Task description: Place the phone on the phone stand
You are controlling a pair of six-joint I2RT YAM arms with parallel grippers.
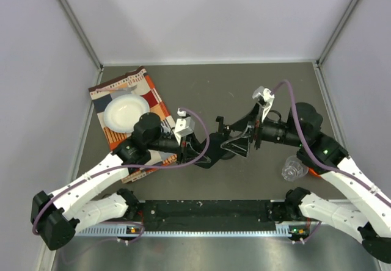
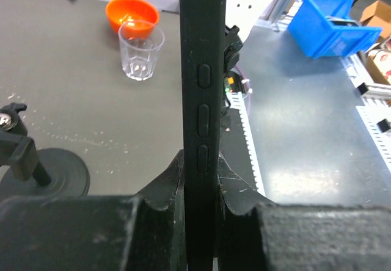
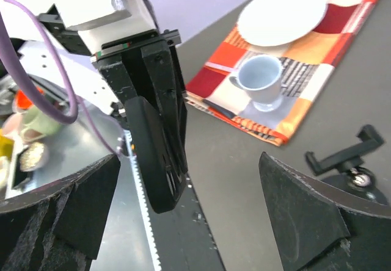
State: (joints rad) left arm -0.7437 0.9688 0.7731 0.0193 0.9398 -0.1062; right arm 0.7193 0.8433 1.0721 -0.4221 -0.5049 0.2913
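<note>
1. Left wrist view, nearest: the left gripper (image 2: 198,174) is narrowed onto the phone (image 2: 198,69). It holds the phone edge-on and upright, side buttons toward the camera, clear of the surface (image 2: 85,94).
2. Just beyond, at 8 o'clock of the phone, the phone stand (image 2: 60,173) sits on its disc base with its clamp bracket bare. The pick-up looks done, and seating the phone on the bracket is not yet done.
3. The right gripper (image 3: 189,167) faces the phone with its jaws wide, holding nothing. In the top external view it lies close by at 3 o'clock of the stand, and I judge it may crowd the approach.
4. Farther off, at 11 o'clock of the phone in the left wrist view, stands a clear glass (image 2: 140,50) with an orange bowl (image 2: 131,13) behind it. Both are well apart from the stand.
5. Farthest, at 10 o'clock of the surface in the top external view, a checked cloth (image 1: 156,100) carries a white plate (image 1: 126,112) and a cup (image 3: 259,79). These are out of the way.
</note>
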